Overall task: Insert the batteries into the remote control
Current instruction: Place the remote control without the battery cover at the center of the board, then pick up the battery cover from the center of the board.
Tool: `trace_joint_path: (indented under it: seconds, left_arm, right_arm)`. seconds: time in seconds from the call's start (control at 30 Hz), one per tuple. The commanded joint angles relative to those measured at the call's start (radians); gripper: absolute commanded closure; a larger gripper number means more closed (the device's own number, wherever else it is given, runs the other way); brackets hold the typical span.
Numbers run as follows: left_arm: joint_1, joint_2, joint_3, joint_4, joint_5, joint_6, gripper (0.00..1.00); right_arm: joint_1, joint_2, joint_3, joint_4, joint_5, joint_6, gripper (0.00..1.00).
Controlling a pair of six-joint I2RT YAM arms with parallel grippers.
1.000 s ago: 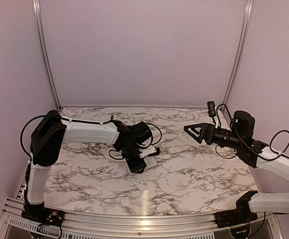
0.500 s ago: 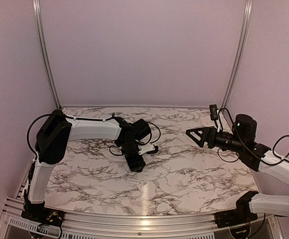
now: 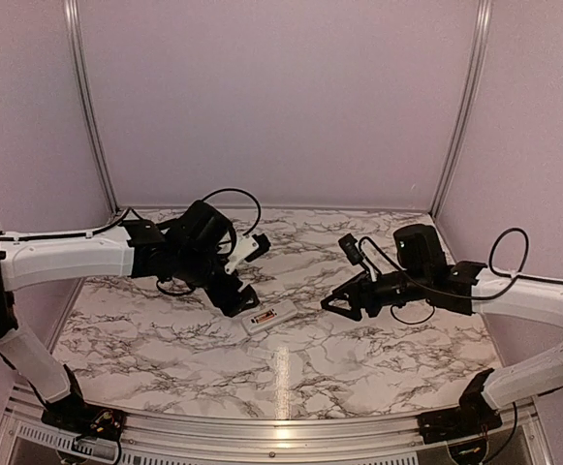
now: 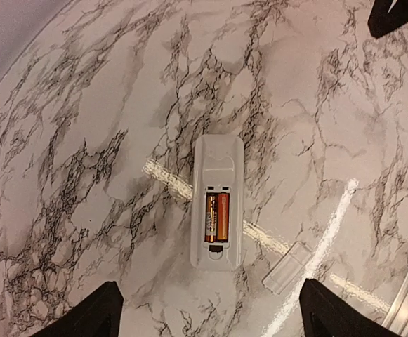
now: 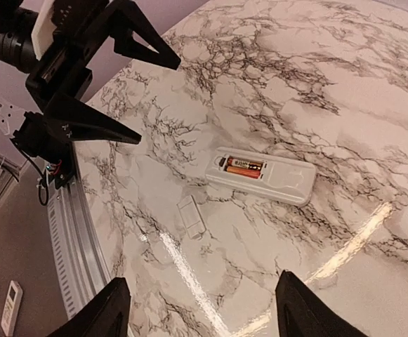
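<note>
- Since a second ago the left arm has lifted up and back off the remote (image 3: pixel 269 319), and the right arm has swung in towards the middle.
- The remote, a slim white plastic slab with rounded corners, lies back-up near the centre of the glossy, marble-veined table (image 3: pixel 378 358), between the two grippers.
- Both batteries (image 4: pixel 217 217) — coppery-orange cylinders with dark ends — sit side by side in the open recess.
- A small rectangular white cover (image 4: pixel 286 267) lies flat just beside the remote, not touching it.
- The left gripper (image 4: pixel 211 295) hangs above the remote, its black wedge-shaped fingers wide apart and empty.
- The right gripper (image 5: pixel 200 281) — fingers likewise spread, holding nothing — hovers near the remote.
</note>
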Motion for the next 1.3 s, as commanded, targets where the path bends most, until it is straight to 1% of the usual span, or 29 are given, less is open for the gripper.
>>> trace_joint_path:
  seconds: [0.0,0.03,0.1,0.17,0.23,0.27,0.37,0.47,0.6,0.8,1.07,1.17,1.27]
  left_arm:
    - [0.007,-0.179,-0.255,0.363,0.062,-0.236,0.14]
    - [0.004,-0.205,-0.303,0.407,0.060,-0.291,0.20]
    - [-0.025,-0.221,-0.360,0.432,0.049,-0.361,0.30]
    - [-0.065,-0.203,-0.367,0.409,-0.017,-0.425,0.38]
    - [-0.118,-0.157,-0.323,0.342,-0.097,-0.463,0.42]
    - [-0.142,-0.126,-0.296,0.310,-0.134,-0.487,0.44]
    - [-0.197,-0.036,-0.229,0.253,-0.153,-0.558,0.46]
    - [-0.223,0.033,-0.181,0.235,-0.139,-0.636,0.47]
    - [-0.245,0.105,-0.131,0.208,-0.136,-0.691,0.51]
    - [-0.261,0.183,-0.070,0.148,-0.142,-0.711,0.58]
    - [-0.261,0.247,-0.044,0.141,-0.123,-0.724,0.69]
    - [-0.262,0.278,-0.030,0.135,-0.125,-0.721,0.70]
    - [-0.262,0.303,-0.022,0.137,-0.120,-0.718,0.73]
  right_arm:
    - [0.073,0.090,0.087,-0.102,0.080,-0.056,0.36]
    - [0.072,0.103,0.091,-0.102,0.084,-0.045,0.38]
    - [0.069,0.115,0.089,-0.088,0.098,-0.022,0.40]
    - [0.054,0.120,0.085,-0.062,0.086,-0.003,0.40]
    - [0.031,0.118,0.075,-0.031,0.056,0.023,0.40]
    - [0.016,0.114,0.068,-0.021,0.047,0.033,0.40]
    - [-0.030,0.085,0.035,0.008,0.021,0.055,0.40]
    - [-0.070,0.049,-0.010,0.051,-0.007,0.080,0.40]
    - [-0.079,0.029,-0.029,0.053,-0.014,0.081,0.40]
    - [-0.087,0.011,-0.053,0.071,-0.019,0.080,0.41]
    - [-0.093,0.007,-0.068,0.076,-0.016,0.070,0.41]
    - [-0.096,0.016,-0.068,0.076,-0.017,0.071,0.41]
    - [-0.096,0.021,-0.068,0.077,-0.017,0.069,0.40]
